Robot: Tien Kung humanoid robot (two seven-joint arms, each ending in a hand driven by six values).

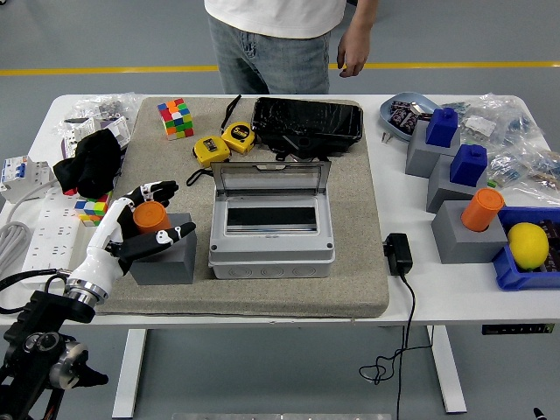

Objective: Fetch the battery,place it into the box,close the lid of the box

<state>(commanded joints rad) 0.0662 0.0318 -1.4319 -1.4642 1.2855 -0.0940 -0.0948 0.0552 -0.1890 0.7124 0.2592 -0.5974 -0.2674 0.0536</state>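
Left hand point(133, 229): fingers apart, cupped around the orange battery point(150, 216), not visibly clamped on it. Battery stands upright in the grey block point(166, 261) beneath the palm. Grey box point(271, 232), just right of the hand, lid raised, interior holds nothing visible.

A Rubik's cube point(176, 118), two yellow tape measures point(223, 142) and a black pouch point(307, 123) lie on the grey mat point(367, 219).
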